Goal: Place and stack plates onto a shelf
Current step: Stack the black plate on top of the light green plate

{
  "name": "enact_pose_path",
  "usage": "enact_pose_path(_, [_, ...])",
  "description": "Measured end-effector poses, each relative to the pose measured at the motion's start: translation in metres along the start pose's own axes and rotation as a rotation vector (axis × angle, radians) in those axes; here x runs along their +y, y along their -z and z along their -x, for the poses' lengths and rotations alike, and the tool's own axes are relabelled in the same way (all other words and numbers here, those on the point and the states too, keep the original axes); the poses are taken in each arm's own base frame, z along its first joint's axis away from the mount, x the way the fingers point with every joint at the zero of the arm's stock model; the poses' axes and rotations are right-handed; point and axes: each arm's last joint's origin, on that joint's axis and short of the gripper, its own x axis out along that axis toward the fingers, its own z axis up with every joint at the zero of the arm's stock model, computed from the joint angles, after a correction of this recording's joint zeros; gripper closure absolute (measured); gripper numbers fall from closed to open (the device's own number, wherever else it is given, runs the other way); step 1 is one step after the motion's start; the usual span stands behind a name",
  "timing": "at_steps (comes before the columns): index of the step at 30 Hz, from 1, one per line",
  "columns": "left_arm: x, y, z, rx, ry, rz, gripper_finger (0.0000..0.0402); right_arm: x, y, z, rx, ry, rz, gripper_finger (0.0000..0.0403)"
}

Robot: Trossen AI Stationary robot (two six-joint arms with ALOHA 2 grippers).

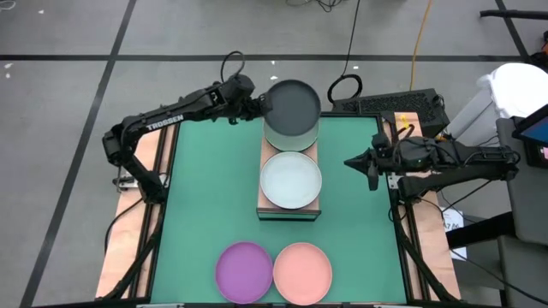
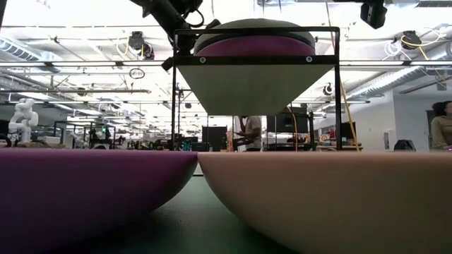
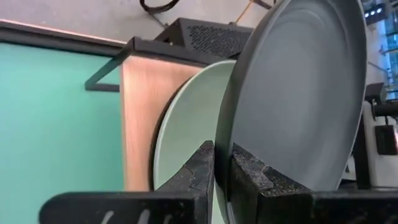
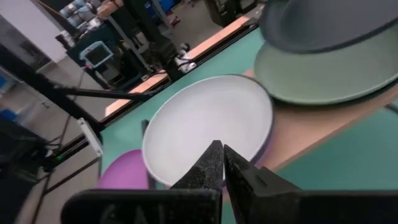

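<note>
My left gripper point(image 1: 259, 104) is at the shelf's far end, shut on a dark grey plate point(image 1: 293, 106). That plate hangs over a pale green plate point(image 1: 291, 135), which lies on the far half of the wooden shelf point(image 1: 265, 154). A whitish-blue plate point(image 1: 291, 180) lies on the shelf's near half, and a purple rim point(image 4: 266, 146) shows under it. On the green mat by the near edge lie a purple plate point(image 1: 244, 272) and a pink plate point(image 1: 302, 272). My right gripper point(image 1: 355, 162) is shut and hovers over the mat, right of the shelf. My left gripper pinches the dark grey plate's rim point(image 3: 225, 146) on its left side, one finger on the upper face and one under it. The fingers point(image 3: 202, 165) come slanting down from the table's left. The plate is tilted above the pale green plate point(image 3: 186, 124). Whether they touch, I cannot tell.
The shelf stands on a black metal frame point(image 2: 174, 92) in the middle of the green mat point(image 1: 205, 188). A black box and cables point(image 1: 385, 104) lie beyond the far right corner. In the low view, the purple and pink plates fill the foreground. People show in the room behind.
</note>
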Motion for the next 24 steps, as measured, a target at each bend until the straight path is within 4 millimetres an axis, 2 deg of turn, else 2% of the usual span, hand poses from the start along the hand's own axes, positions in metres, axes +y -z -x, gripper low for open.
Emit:
enact_pose_path(5, [0.001, 0.009, 0.001, 0.049, -0.037, -0.026, 0.0365, -0.003, -0.002, 0.003, -0.048, 0.052, 0.053, 0.0403])
enact_pose_path(13, [0.001, 0.013, 0.001, 0.059, -0.043, -0.03, 0.0364, -0.006, -0.004, 0.004, -0.075, 0.095, 0.07, 0.0403])
enact_pose_path(19, [0.002, 0.019, -0.013, 0.1, -0.06, -0.025, 0.0364, -0.01, -0.006, 0.003, -0.086, 0.124, 0.093, 0.0403])
enact_pose_path(24, [0.001, 0.019, -0.015, 0.086, -0.054, -0.012, 0.0364, -0.012, -0.008, 0.005, -0.097, 0.137, 0.116, 0.0403])
